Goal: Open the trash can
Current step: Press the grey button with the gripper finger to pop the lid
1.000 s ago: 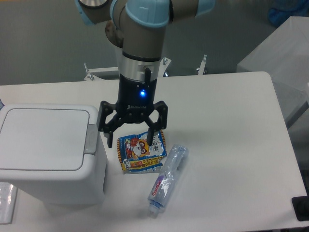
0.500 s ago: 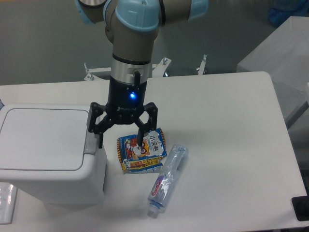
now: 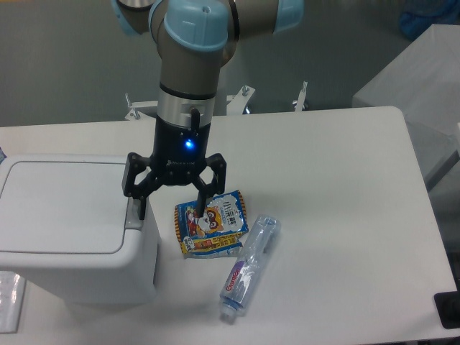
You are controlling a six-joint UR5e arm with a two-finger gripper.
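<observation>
Hanging with its two black fingers spread wide and nothing between them, the gripper (image 3: 171,209) points down at a slant from the arm (image 3: 188,79), a blue light glowing on its black body. One fingertip (image 3: 139,211) sits over the grey push-button strip (image 3: 135,209) on the rim of the trash can (image 3: 72,226); whether it presses the strip or only hovers above it cannot be told from this angle. The other fingertip (image 3: 200,207) hangs over the upper edge of a colourful snack packet (image 3: 211,224), and contact there is equally unclear.

Below and to the side of the first finger, the white trash can stands with its flat lid (image 3: 63,207) closed, so its inside is hidden. Its far side runs out of the frame edge.

The snack packet lies flat on the white table (image 3: 323,215) just beside the can, under the second finger. Touching the packet's outer edge, further from the fingers, a clear plastic bottle (image 3: 249,266) with a blue label lies on its side; whether it holds any liquid is hard to make out.

Beyond the can, at the lower frame corner, a pale transparent object (image 3: 11,302) is cut off and cannot be identified.
</observation>
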